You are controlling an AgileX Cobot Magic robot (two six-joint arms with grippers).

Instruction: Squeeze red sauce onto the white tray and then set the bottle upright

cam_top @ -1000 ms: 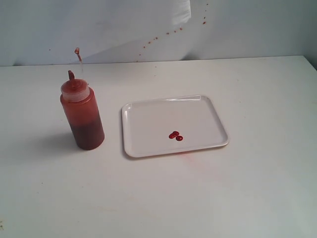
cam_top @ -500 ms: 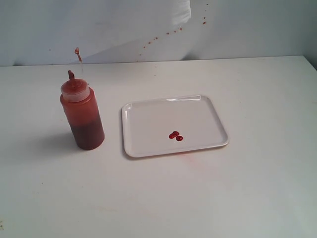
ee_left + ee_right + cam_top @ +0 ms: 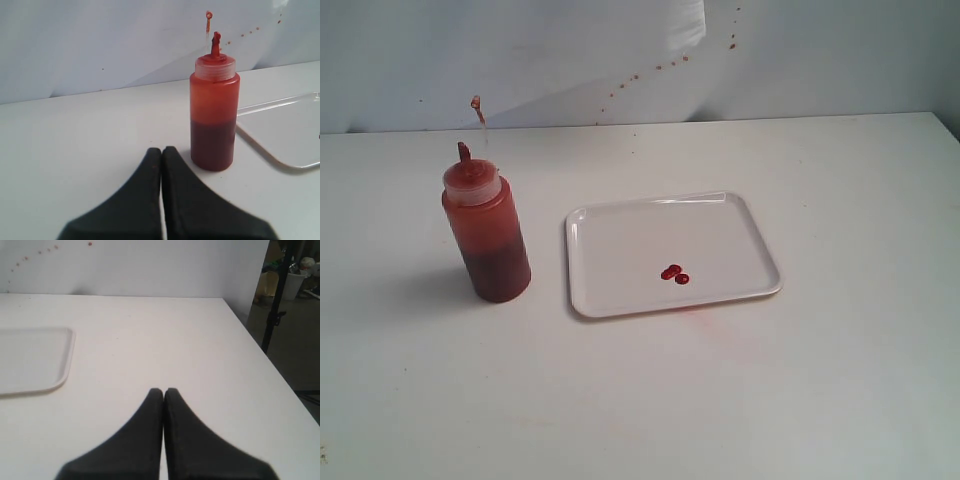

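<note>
Only my right gripper is moving over this last second, lowering a little: I am keeping my left gripper (image 3: 161, 150) and right gripper (image 3: 163, 391) clenched on nothing, both backed off. The bottle (image 3: 486, 235) is standing upright near the white tray (image 3: 630, 240), which is carrying the red sauce (image 3: 675, 274) as small blobs, so the task looks finished to me.
</note>
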